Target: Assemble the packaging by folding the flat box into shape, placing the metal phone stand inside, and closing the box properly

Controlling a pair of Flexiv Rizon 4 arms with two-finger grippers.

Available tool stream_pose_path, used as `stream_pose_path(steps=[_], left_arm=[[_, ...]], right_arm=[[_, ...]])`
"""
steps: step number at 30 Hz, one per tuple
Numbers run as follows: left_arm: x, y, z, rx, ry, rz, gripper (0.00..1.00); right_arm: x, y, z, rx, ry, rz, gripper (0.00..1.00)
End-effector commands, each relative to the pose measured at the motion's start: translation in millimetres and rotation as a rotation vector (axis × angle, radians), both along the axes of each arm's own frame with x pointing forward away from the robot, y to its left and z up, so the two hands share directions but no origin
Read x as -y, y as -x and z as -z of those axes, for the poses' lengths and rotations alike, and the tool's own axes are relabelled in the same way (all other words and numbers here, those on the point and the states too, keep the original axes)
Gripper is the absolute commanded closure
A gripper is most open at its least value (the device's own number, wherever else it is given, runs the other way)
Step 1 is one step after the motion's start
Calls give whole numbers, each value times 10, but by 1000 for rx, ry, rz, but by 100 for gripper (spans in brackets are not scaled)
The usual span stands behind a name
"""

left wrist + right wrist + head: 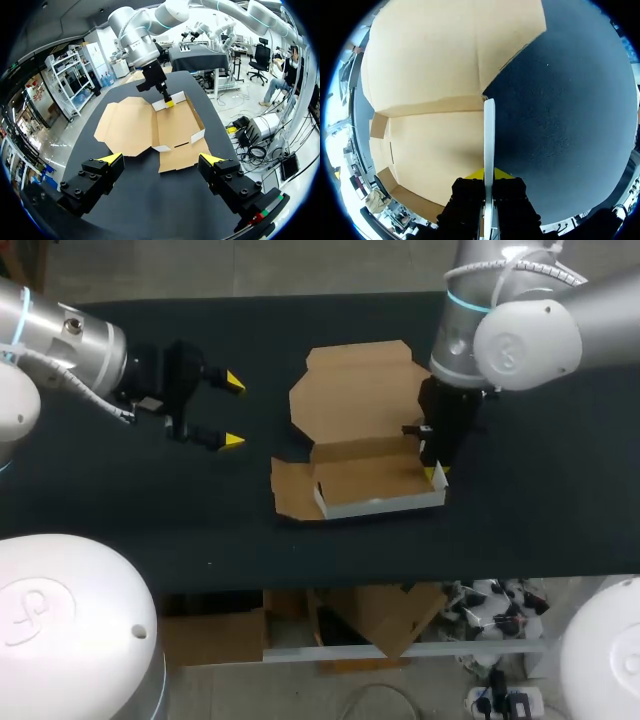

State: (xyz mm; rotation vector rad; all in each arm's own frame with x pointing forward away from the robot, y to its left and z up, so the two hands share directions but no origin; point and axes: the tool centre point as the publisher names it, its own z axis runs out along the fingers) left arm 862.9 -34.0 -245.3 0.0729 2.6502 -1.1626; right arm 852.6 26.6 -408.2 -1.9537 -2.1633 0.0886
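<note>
Right hand: clenched on the box, pinching its thin upright end wall between the yellow tips.
Box: brown card with a white outer face; a shallow tray, half folded, at mid worktop.
Lid: broad panel with clipped corners, lying flat behind the tray.
Right arm: comes down steeply onto the box's right end.
Left hand: released, fingers spread wide, pointing at the box, well apart from it.
Worktop: matte black.

No legible text, label, number or sign on any surface in view; only a moulded curl-shaped emblem on the white arm base at the near left, and a like one at the near right, neither readable as lettering.
</note>
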Motion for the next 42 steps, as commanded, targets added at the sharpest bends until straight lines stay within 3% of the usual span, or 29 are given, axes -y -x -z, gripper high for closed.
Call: stream_pose_path(steps=[1,14,20,28,42], left_arm=[[-5,0,-9,-3,-3,1,0],[-5,0,-9,-3,-3,1,0],[-5,0,-9,-3,-3,1,0],[-5,0,-9,-3,-3,1,0],[-5,0,-9,-3,-3,1,0]], right_arm=[[4,83,-22,58,22,16,93],[28,148,71,72,57,45,81],[38,159,92,82,68,68,84],[39,158,100,108,85,90,100],[19,106,124,155,121,91,100]])
